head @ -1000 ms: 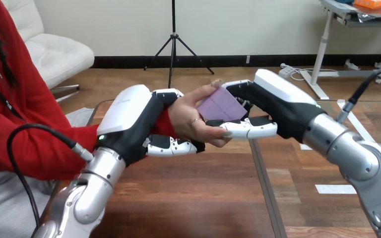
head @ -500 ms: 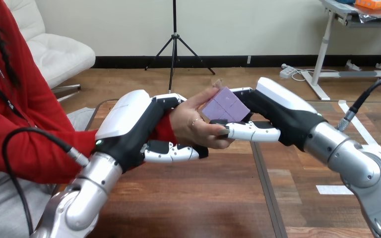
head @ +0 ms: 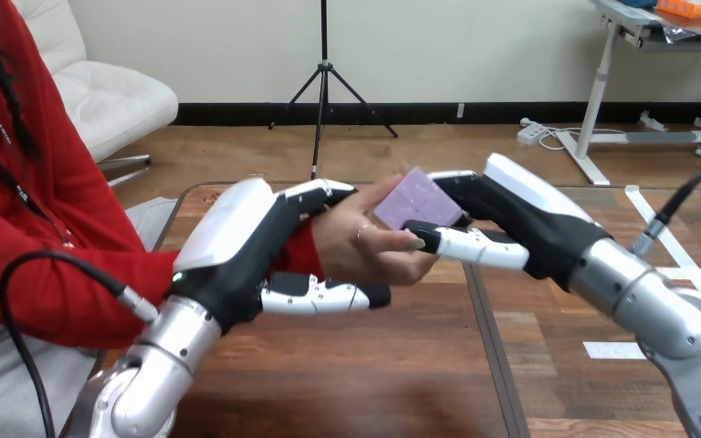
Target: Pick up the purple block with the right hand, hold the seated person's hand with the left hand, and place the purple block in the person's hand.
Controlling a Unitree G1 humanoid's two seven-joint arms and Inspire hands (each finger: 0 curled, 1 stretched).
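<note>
Patience helps: right hand (head: 522,217) grips purple block (head: 416,198), left hand (head: 237,239) clasps person's hand (head: 363,248); seat block there before loosening

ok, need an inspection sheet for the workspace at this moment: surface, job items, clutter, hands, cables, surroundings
surface: wooden table, bare wood under both arms.
job's things: purple block is up off the table, held in the person's hand.
clutter: white tape strips on the table's right part.
hands: left hand is curled round the person's wrist, fingers above and thumb below. Right hand pinches the purple block between fingers and thumb.
cables: nothing seen lying on the tabletop.
surroundings: person's forearm comes in from the view's left.
</note>
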